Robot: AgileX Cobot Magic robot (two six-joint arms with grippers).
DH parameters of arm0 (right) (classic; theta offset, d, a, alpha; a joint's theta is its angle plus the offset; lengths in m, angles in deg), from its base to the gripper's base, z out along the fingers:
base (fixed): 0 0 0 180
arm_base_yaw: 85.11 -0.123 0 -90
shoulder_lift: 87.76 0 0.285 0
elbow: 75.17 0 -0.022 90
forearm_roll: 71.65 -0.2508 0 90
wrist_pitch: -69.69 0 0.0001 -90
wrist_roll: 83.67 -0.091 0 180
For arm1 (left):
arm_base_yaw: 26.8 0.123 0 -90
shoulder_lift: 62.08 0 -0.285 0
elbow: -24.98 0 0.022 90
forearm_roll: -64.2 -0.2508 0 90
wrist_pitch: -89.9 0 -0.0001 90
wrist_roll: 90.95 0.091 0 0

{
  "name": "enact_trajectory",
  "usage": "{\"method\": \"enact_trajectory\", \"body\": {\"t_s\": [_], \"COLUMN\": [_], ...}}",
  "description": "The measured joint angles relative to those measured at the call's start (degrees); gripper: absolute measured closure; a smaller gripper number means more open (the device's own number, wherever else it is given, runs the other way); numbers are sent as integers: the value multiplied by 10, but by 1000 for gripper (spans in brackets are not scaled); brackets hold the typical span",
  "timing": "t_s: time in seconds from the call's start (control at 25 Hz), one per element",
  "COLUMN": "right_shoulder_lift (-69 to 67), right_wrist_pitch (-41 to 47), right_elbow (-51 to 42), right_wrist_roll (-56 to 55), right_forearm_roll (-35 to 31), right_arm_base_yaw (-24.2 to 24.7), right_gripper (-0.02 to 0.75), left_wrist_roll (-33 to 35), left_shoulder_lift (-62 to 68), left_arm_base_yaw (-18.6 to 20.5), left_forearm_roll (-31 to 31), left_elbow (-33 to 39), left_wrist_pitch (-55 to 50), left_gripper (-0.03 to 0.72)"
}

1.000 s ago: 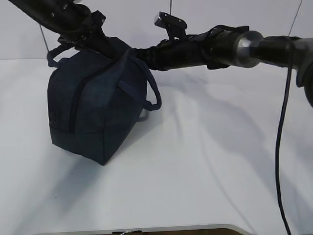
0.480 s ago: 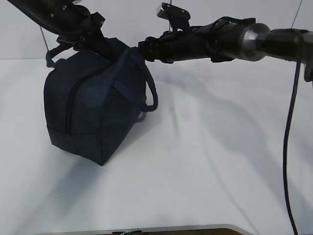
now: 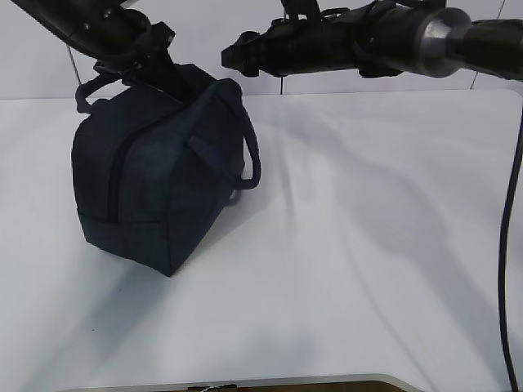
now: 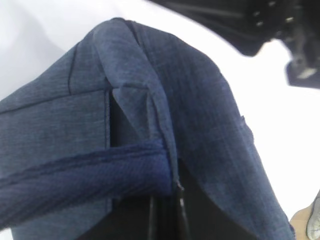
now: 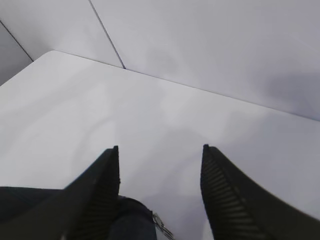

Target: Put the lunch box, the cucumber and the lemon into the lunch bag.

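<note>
The lunch bag [image 3: 155,171] stood zipped on the white table [image 3: 351,269] — lunch box, cucumber and lemon nowhere visible, presumably packed. The right gripper [image 5: 160,195] hung open above it; the left gripper's state — closed.

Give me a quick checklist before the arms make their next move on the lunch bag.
1. Right claw open and holding nothing: ok.
2. Right claw clear of the lunch bag: ok, it is above and beside the bag.
3. Left claw state: closed, only bag fabric and a handle show.
4. Bag upright on the table: ok.
5. Lunch box, cucumber, lemon inside: cannot tell, none visible.
</note>
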Motion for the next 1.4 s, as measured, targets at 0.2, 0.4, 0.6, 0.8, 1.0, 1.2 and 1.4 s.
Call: {"method": "enact_trajectory", "body": {"t_s": [0.2, 0.4, 0.6, 0.8, 1.0, 1.2, 1.4], "right_shoulder_lift": [20, 39, 44, 44, 45, 49, 54], "right_wrist_pitch": [-1, -2, -2, -2, -2, -14, -104], "right_elbow": [0, 0, 0, 0, 0, 0, 0], "right_wrist_roll": [62, 100, 169, 198, 213, 215, 215], "right_forearm_roll": [0, 0, 0, 0, 0, 0, 0], "right_arm_base_yaw": [0, 0, 0, 0, 0, 11, 33], "right_gripper": [311, 311, 311, 311, 310, 314, 325], "left_wrist_roll": [0, -7, -13, -21, -34, -68, -114], "left_shoulder_lift": [0, 0, 0, 0, 0, 0, 0], "left_arm_base_yaw": [0, 0, 0, 0, 0, 0, 0], "left_forearm_roll": [-26, -46, -50, -59, -75, -118, -148], "left_elbow": [-1, -3, -3, -3, -3, -3, -4], "left_wrist_pitch": [0, 0, 0, 0, -1, -1, -1], "left_gripper": [697, 693, 690, 682, 610, 461, 382]}}
